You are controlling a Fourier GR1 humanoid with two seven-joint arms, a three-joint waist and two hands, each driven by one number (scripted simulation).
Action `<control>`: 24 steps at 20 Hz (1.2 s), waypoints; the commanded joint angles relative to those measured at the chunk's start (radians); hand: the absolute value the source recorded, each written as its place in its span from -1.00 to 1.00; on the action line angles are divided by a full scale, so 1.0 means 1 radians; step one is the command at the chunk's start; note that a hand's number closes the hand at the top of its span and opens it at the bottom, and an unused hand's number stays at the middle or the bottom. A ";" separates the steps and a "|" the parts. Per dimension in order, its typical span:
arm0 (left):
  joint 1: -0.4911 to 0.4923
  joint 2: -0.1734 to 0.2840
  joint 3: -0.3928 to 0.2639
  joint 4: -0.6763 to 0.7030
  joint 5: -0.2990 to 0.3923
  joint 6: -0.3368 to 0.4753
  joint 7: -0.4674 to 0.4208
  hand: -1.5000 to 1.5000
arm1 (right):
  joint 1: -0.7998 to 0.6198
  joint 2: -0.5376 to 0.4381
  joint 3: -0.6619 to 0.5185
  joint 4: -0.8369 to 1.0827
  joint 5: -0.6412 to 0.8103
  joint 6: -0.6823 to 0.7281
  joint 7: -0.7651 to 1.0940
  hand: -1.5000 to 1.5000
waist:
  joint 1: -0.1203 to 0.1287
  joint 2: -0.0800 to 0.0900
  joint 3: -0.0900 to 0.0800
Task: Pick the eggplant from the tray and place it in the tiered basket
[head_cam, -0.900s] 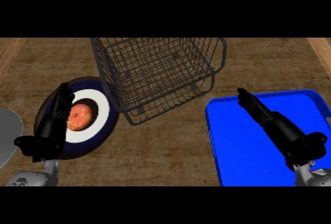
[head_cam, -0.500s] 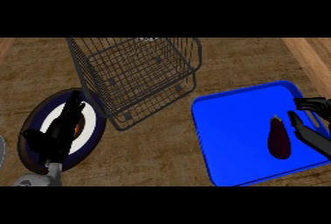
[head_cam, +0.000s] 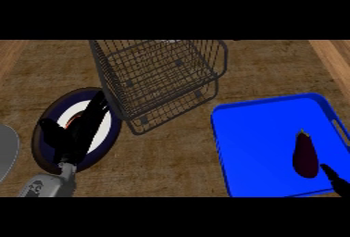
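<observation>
Right robot hand [head_cam: 333, 177] slid lower, grip state hidden, eggplant [head_cam: 305, 153] on tray [head_cam: 259, 139] now fully exposed

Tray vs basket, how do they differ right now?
The tray is solid blue and shallow; the tiered basket is open dark wire and deep. The tray holds the eggplant near its right side; nothing shows in the basket. The tray lies at the view's right, the basket up the middle. Both sit on the wooden counter.
</observation>
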State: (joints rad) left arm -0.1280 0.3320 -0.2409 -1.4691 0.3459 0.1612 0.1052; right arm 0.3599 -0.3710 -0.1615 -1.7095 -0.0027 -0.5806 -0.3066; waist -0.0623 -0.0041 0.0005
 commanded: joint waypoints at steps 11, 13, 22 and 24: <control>-0.070 -0.012 -0.041 -0.078 -0.005 -0.018 0.089 0.00 | 0.357 -0.098 0.063 -0.230 0.630 -0.076 0.725 -1.00 | 0.094 0.026 -0.013; -0.064 -0.008 -0.043 -0.040 -0.023 -0.024 0.063 0.00 | 0.369 -0.083 0.095 -0.306 0.713 -0.023 0.839 -1.00 | 0.093 0.029 -0.014; -0.091 -0.032 -0.053 -0.026 -0.020 -0.041 0.086 0.00 | 0.009 -0.007 0.246 -0.384 1.038 0.370 1.412 -1.00 | 0.130 0.020 -0.006; -0.113 -0.046 -0.037 0.014 -0.020 -0.037 0.080 0.00 | -0.090 0.035 0.281 -0.308 1.126 0.432 1.494 -1.00 | 0.111 0.018 -0.004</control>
State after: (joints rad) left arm -0.2240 0.2962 -0.2912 -1.4759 0.3221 0.1244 0.1799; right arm 0.4214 -0.3787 0.0635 -2.0561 0.9909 -0.2923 0.9798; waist 0.0535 0.0179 -0.0066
